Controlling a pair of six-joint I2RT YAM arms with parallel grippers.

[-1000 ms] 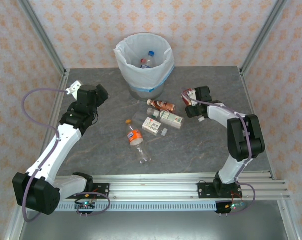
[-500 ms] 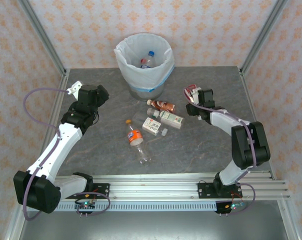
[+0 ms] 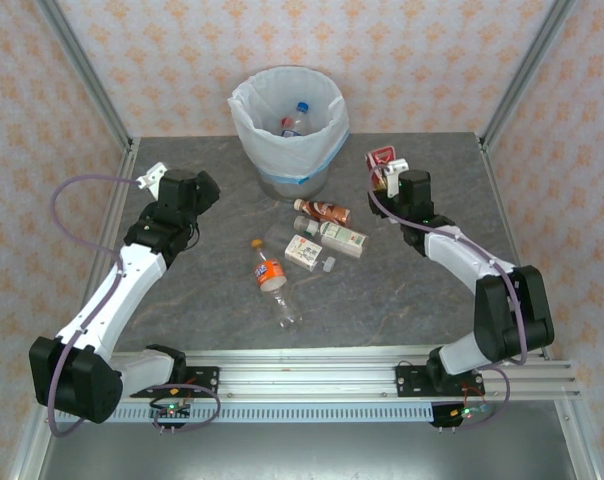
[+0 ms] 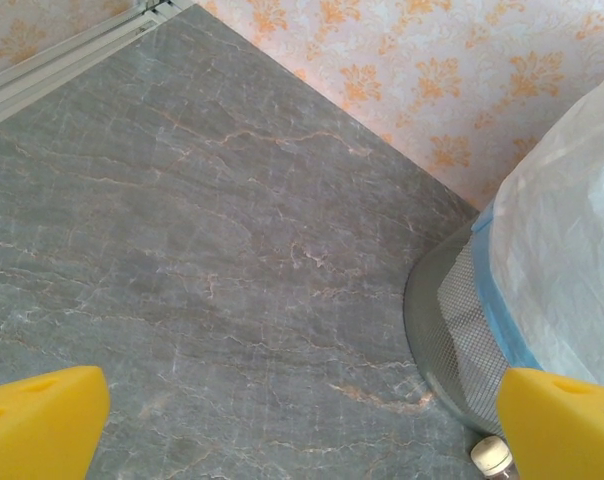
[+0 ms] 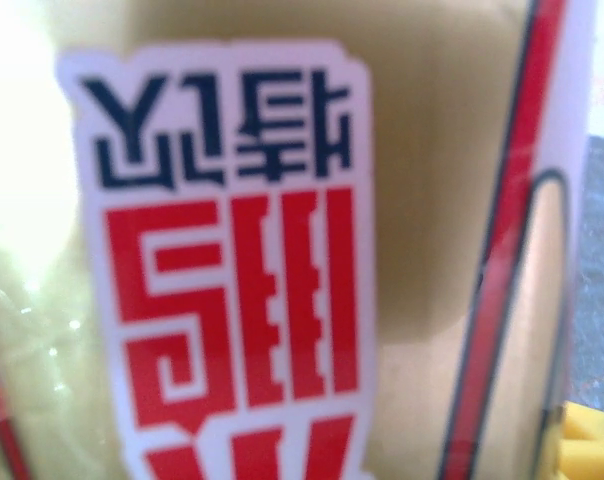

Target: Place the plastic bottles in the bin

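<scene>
The bin (image 3: pixel 282 152), lined with a white bag with a blue band, stands at the back centre with a couple of bottles (image 3: pixel 294 122) inside. My right gripper (image 3: pixel 389 172) is shut on a red-labelled bottle (image 3: pixel 379 157), held above the table to the right of the bin; its red and white label (image 5: pixel 242 270) sits close to the right wrist camera. On the table lie a brown-labelled bottle (image 3: pixel 323 211), a white-green one (image 3: pixel 341 237) and a clear orange-labelled one. My left gripper (image 3: pixel 198 186) is open and holds nothing, left of the bin (image 4: pixel 552 290).
A small white carton-like item (image 3: pixel 303 254) and a loose cap (image 3: pixel 329 264) lie among the bottles. A white cap (image 4: pixel 492 458) sits by the bin's mesh base. Metal frame posts and patterned walls close in the table on three sides.
My right gripper has carried the red-labelled bottle up and toward the back, nearer the bin's height. The left arm has hardly shifted.
</scene>
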